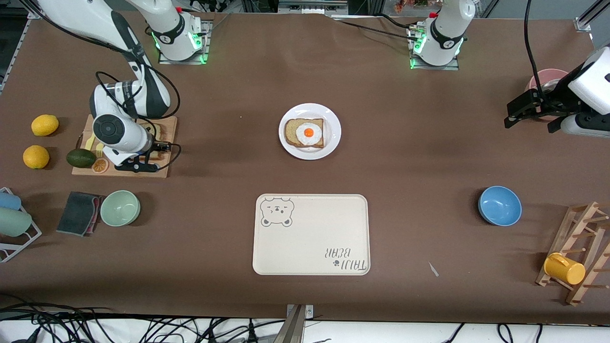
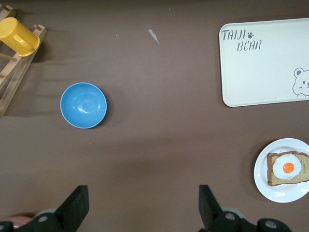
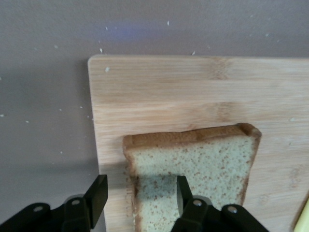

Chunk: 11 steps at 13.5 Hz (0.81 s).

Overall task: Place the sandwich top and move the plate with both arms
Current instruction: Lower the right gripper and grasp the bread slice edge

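The sandwich top [image 3: 203, 169], a plain speckled slice, lies flat on a wooden cutting board [image 3: 169, 92] at the right arm's end of the table. My right gripper [image 3: 141, 193] is open just above it, one finger over the slice and the other over the board's edge. In the front view my right gripper [image 1: 143, 164] and its arm hide most of the slice. The white plate [image 1: 310, 153] at the table's middle holds a bread slice with a fried egg [image 1: 305, 133]. My left gripper [image 1: 529, 123] is open and empty, up over the table at the left arm's end.
On the board [image 1: 164, 166] also lie an avocado [image 1: 80, 157] and a citrus slice [image 1: 100, 166]. Two yellow fruits [image 1: 45, 125] lie beside it. The bear-print tray [image 1: 312, 233] lies nearer the camera than the plate. A green bowl [image 1: 120, 207], a blue bowl [image 1: 499, 205], a pink bowl [image 1: 548, 78] and a rack with a yellow mug [image 1: 564, 268] stand around.
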Motion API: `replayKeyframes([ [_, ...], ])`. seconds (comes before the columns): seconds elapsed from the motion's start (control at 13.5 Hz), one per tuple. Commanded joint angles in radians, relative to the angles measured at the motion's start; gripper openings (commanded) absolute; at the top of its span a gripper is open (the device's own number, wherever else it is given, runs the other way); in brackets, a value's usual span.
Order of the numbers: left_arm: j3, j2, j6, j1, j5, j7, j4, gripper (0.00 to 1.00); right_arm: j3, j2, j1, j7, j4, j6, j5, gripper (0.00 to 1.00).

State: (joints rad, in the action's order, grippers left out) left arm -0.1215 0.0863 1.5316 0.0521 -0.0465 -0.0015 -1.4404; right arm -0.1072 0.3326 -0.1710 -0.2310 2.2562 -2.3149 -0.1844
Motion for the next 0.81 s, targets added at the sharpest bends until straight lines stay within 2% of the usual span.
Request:
replayKeyframes([
  [0.0,-0.001,-0.002,-0.016,0.003,0.016,0.005,0.017,1.00,0.001,0.005,0.010,-0.019,0.008,0.003,-0.024,0.57],
  [0.15,-0.001,-0.002,-0.018,0.003,0.016,0.006,0.015,1.00,0.001,0.008,0.011,-0.011,0.008,0.009,-0.024,0.50],
  [0.22,-0.001,-0.002,-0.021,0.003,0.017,0.006,0.017,1.00,0.001,0.015,0.011,-0.007,0.008,0.011,-0.024,0.41],
  [0.37,-0.001,-0.003,-0.024,0.003,0.017,0.006,0.015,1.00,0.001,0.019,0.011,-0.008,0.006,0.012,-0.024,0.09],
  [0.44,-0.001,-0.002,-0.024,0.003,0.017,0.006,0.015,1.00,0.003,0.023,0.011,-0.014,0.006,0.023,-0.023,0.00],
  [0.59,-0.001,-0.002,-0.024,0.003,0.016,0.006,0.017,1.00,0.003,0.058,0.011,-0.016,0.003,0.016,-0.023,0.00],
  [0.74,-0.003,-0.003,-0.024,0.003,0.016,0.006,0.017,1.00,0.003,0.045,0.010,-0.005,-0.004,0.029,-0.023,0.00],
])
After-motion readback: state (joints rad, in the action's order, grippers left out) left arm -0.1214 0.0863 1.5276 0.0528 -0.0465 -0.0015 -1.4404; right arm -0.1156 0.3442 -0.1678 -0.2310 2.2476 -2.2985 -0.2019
